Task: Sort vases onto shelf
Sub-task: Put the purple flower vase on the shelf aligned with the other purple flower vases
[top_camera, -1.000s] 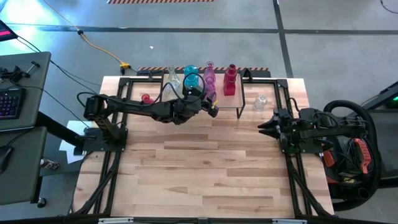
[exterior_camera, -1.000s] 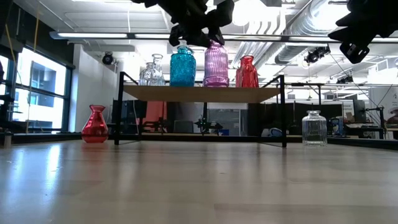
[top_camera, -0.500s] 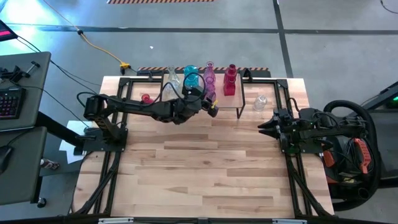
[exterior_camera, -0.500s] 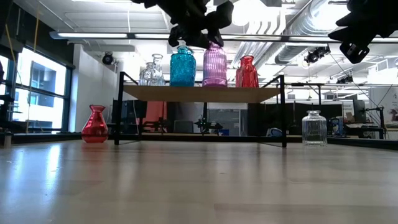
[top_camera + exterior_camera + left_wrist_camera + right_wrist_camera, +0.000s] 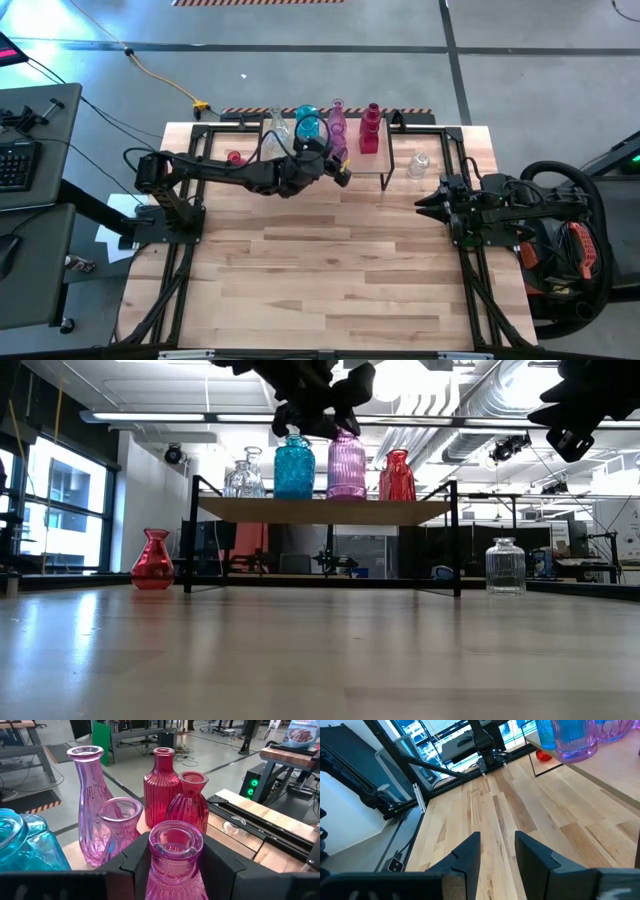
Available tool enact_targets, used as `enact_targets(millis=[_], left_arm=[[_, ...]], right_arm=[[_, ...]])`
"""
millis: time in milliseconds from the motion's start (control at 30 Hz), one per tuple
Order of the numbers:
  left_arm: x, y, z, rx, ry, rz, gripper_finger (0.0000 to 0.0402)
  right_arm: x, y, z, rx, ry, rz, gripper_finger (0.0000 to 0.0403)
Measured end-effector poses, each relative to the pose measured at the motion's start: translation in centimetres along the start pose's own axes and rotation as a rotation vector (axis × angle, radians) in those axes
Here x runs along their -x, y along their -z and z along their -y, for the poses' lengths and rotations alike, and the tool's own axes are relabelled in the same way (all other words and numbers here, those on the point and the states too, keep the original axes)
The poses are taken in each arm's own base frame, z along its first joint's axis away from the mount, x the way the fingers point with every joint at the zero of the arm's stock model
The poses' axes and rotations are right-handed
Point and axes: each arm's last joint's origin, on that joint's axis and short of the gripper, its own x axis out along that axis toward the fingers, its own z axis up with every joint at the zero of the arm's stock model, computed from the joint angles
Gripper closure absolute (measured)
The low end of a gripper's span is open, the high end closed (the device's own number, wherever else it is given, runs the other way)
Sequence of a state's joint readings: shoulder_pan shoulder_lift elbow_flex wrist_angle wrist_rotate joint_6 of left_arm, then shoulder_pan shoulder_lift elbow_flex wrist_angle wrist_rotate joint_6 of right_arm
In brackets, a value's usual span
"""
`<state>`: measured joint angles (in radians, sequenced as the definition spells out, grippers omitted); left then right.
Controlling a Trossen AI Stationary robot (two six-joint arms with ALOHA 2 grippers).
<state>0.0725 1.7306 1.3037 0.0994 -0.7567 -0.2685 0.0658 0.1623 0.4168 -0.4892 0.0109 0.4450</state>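
The shelf (image 5: pixel 320 510) stands at the table's far edge and carries clear vases (image 5: pixel 245 475), a teal vase (image 5: pixel 294 465), a ribbed pink vase (image 5: pixel 347 465) and red vases (image 5: pixel 397 475). My left gripper (image 5: pixel 333 168) reaches over the shelf's near side and is shut on that pink vase (image 5: pixel 176 870). Behind it in the left wrist view stand two more pink vases (image 5: pixel 90 805) and two red ones (image 5: pixel 162 780). A red vase (image 5: pixel 153 560) and a clear jar (image 5: pixel 505 565) stand on the table beside the shelf. My right gripper (image 5: pixel 497 850) waits open at the table's right edge. My left gripper pinches the pink vase's neck (image 5: pixel 175 857) just under its rim, one finger (image 5: pixel 135 857) on either side. The fingers come nearly level from the table's left. The vase stands upright with its bottom (image 5: pixel 347 496) on the shelf top.
The shelf's black legs (image 5: pixel 457 540) stand on the wooden tabletop (image 5: pixel 330 270), whose near half is bare wood. The red vase (image 5: pixel 235 158) sits left of the shelf and the clear jar (image 5: pixel 419 163) right of it, near my right arm.
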Motion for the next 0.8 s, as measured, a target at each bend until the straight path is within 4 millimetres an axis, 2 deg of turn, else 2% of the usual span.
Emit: enact_targets(millis=[233,800], left_arm=[[-0.22,-0.07,-0.22,0.004,0.006,-0.003,0.0254],[-0.21,-0.19,-0.16,-0.015,0.017,0.006,0.0252]], right_arm=[[0.0,-0.01,0.01,0.0,0.003,0.002,0.0299],[0.0,-0.01,0.01,0.0,0.002,0.001,0.0299]])
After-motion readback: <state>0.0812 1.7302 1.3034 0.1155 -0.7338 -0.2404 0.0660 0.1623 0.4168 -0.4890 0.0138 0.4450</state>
